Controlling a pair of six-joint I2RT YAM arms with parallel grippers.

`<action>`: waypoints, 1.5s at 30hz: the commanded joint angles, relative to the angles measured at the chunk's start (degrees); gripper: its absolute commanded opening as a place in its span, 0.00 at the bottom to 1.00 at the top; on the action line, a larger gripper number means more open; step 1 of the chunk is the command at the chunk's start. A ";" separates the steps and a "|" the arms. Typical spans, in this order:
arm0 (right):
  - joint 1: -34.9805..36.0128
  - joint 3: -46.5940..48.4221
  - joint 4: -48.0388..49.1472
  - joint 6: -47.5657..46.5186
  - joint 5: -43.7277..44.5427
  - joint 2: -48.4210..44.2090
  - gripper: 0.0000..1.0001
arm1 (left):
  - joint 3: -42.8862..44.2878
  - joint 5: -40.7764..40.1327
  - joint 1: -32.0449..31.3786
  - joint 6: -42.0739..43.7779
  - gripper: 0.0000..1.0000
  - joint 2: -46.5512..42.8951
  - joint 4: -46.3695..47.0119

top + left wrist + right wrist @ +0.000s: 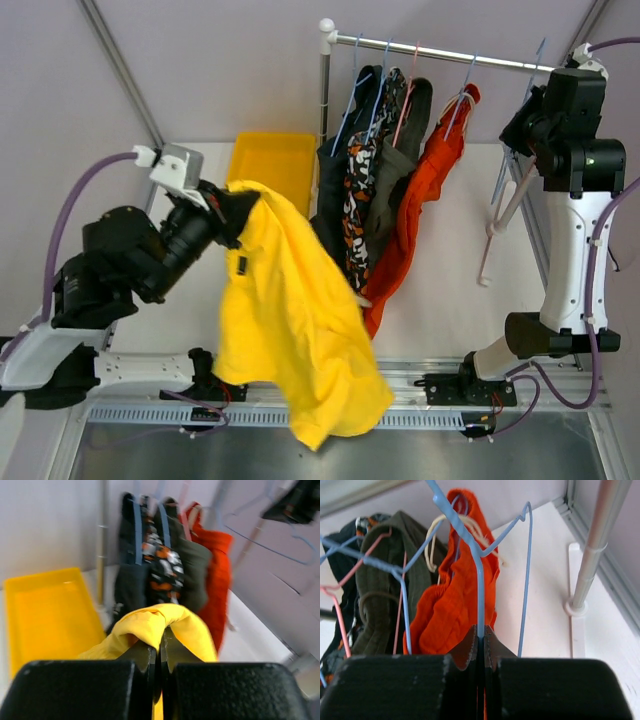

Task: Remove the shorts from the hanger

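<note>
My left gripper [232, 205] is shut on a fold of the bright yellow shorts [295, 320], which hang free of the rail over the table's near edge. The left wrist view shows the jaws [161, 640] pinching the yellow fabric [150, 622]. On the rail [430, 48] hang the navy-black shorts [335, 190], camouflage shorts [360, 195], olive-grey shorts [395, 170] and orange-red shorts [420, 200]. My right gripper [522, 135] is shut on a bare blue wire hanger [480, 580], to the right of the orange-red shorts [455, 605]; the right wrist view shows its jaws [481, 636] closed on the wire.
A yellow bin [270, 160] sits at the back left, beside the rack's left post [324, 90]. The rack's right pole [600, 540] and white foot [500, 225] stand close to my right arm. The table's near edge carries the arm bases.
</note>
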 commanded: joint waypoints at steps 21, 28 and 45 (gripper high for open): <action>-6.30 -29.50 15.86 1.14 -9.09 -12.90 0.00 | 44.23 24.88 51.62 13.53 0.00 40.77 7.73; -6.30 -31.87 15.42 -0.18 -7.16 -16.68 0.99 | 40.63 23.21 56.74 9.75 0.01 51.84 11.42; -3.32 -23.36 22.98 4.74 -14.45 -21.79 0.99 | 7.45 34.45 55.51 2.72 0.99 34.93 15.29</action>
